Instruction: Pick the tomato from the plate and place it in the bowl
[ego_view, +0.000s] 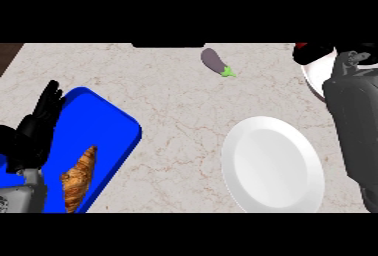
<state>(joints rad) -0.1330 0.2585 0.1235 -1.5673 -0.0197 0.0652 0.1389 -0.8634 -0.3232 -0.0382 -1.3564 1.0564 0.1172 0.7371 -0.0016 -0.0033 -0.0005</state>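
White and glossy, the oval plate lies bare on the speckled marble counter; no tomato sits on it. At the top right, beside my dark right arm, a red sliver shows above a white rim. I judge that to be the tomato over the bowl, though most of both is hidden. My right hand is up there too, and I cannot tell how its fingers stand. So the step in hand looks like the placing; the next move calls for letting go over the bowl's middle and lifting clear.

My left hand rests at the left edge, fingers straight and holding nothing, over a smooth blue tray with a flaky brown croissant. A matte purple eggplant with a green stem lies far up the counter.
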